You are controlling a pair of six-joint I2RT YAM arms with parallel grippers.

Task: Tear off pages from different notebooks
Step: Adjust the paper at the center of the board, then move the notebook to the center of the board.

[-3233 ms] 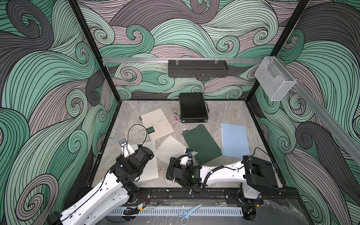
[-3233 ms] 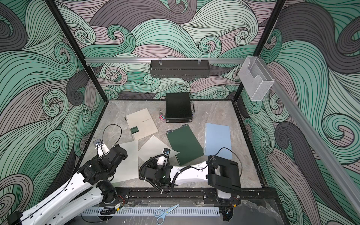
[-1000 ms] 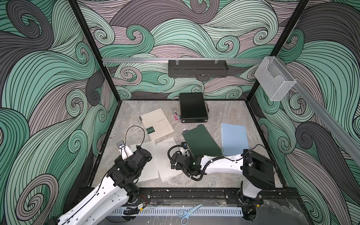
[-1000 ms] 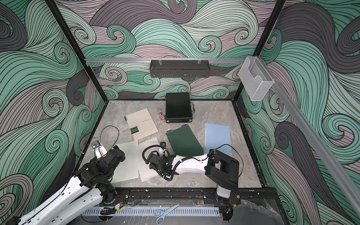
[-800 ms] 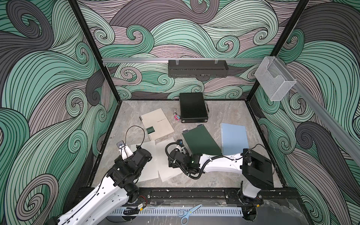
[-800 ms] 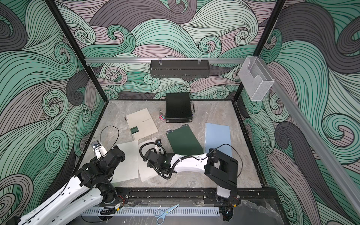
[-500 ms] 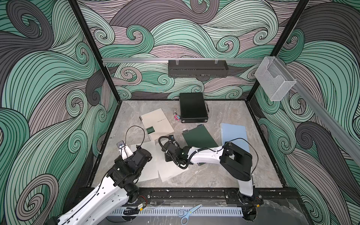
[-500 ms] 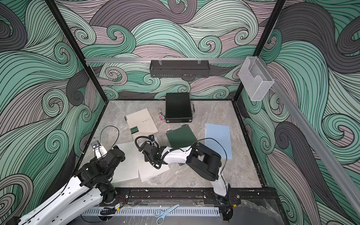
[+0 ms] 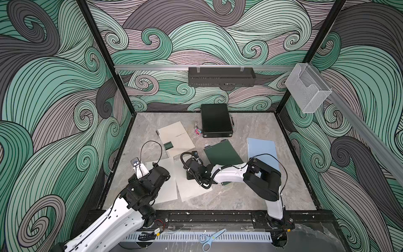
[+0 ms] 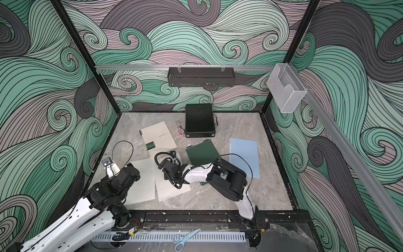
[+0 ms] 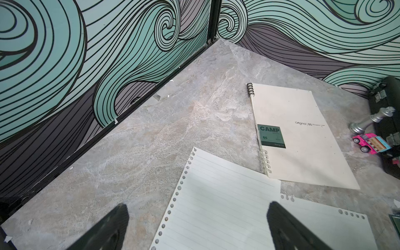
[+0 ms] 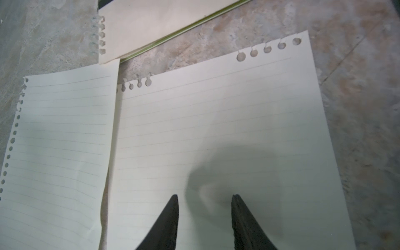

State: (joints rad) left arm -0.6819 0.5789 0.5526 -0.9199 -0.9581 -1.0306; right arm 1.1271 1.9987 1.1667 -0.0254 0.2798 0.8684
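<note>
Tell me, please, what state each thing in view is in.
beige notebook: closed, flat.
dark green notebook: closed, flat.
light blue notebook: closed, flat.
loose pages: two, torn out, lying flat.
black case: shut.
left gripper: jaws wide open, empty.
right gripper: jaws partly apart over a page.

We count three notebooks [image 9: 176, 137] [image 9: 222, 152] [image 9: 260, 150], two loose pages [image 9: 171, 192] [image 9: 189, 187], one black case [image 9: 216, 120], one chess piece [image 11: 365, 124], one toy car [image 11: 371, 142], one pair of scissors [image 9: 210, 239].

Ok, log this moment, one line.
left jaws: open over torn page | right jaws: apart, over second torn page | notebooks: beige, green, blue
</note>
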